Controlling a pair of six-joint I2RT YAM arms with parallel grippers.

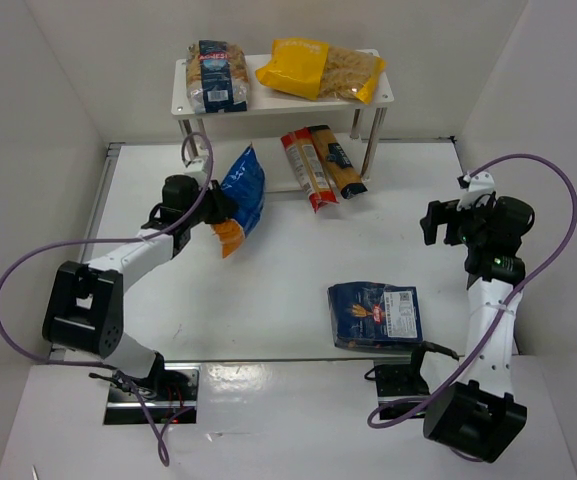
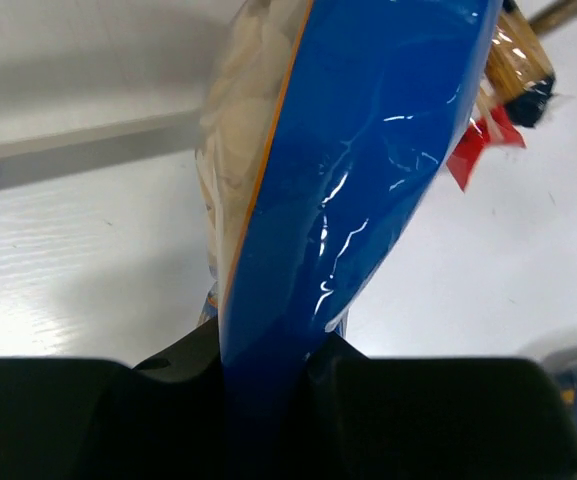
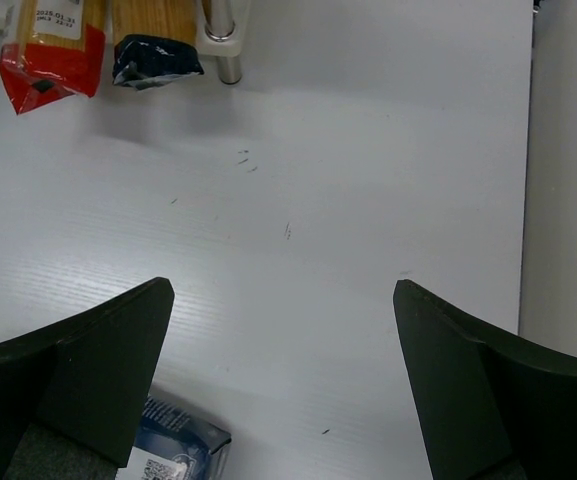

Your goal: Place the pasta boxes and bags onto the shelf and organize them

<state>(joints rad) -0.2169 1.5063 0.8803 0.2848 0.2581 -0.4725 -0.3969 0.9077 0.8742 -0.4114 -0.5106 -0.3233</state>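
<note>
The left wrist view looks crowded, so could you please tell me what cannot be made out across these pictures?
Left wrist view: the blue bag fills the frame and hides the left gripper's fingertips.
Top view: the long packets hide part of the shelf's lower board beneath them.
Right wrist view: the dark blue pack is cut off by the bottom edge and a finger of the right gripper.

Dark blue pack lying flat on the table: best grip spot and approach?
Probably straight down onto the dark blue pack with the open right pincer, closing across its shorter side at mid-length. It lies flat, label up, with no upright edge to pinch.
</note>
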